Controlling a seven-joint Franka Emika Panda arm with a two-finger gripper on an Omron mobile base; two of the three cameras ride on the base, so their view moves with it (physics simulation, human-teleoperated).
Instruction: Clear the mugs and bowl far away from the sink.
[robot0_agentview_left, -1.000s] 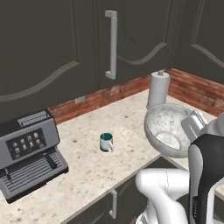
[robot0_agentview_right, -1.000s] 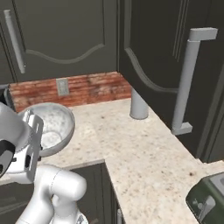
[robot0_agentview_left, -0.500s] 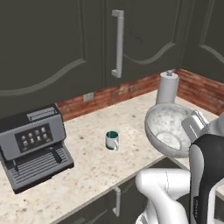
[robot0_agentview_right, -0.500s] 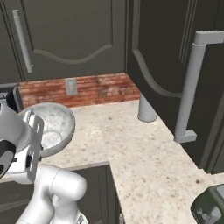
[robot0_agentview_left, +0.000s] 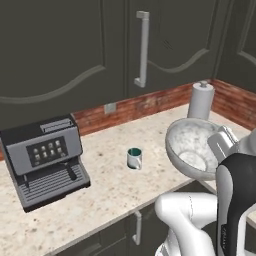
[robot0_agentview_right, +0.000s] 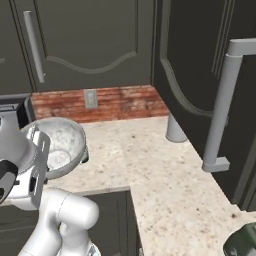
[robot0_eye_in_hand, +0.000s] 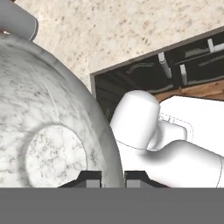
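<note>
No brand or writing can be read anywhere; the coffee machine (robot0_agentview_left: 44, 160) shows only small blank buttons on a grey panel.

The bowl (robot0_agentview_left: 192, 148) is wide, round and marbled pale grey-white, with a thin rim. It is tilted and lifted, its rim pinched between the fingertips of the gripper (robot0_eye_in_hand: 113, 178), whose jaws stand narrow, one inside the rim and one outside. The bowl hangs over the front edge of the speckled beige stone counter (robot0_agentview_left: 115, 190).

Left of the bowl, apart from it, the small white mug (robot0_agentview_left: 134, 158) with a teal-green lining stands upright on the counter. The boxy coffee machine is farther left. Just behind the bowl stands a white paper towel roll (robot0_agentview_left: 200, 100), a plain cylinder before the red-brown brick strip (robot0_agentview_left: 125, 107).
</note>
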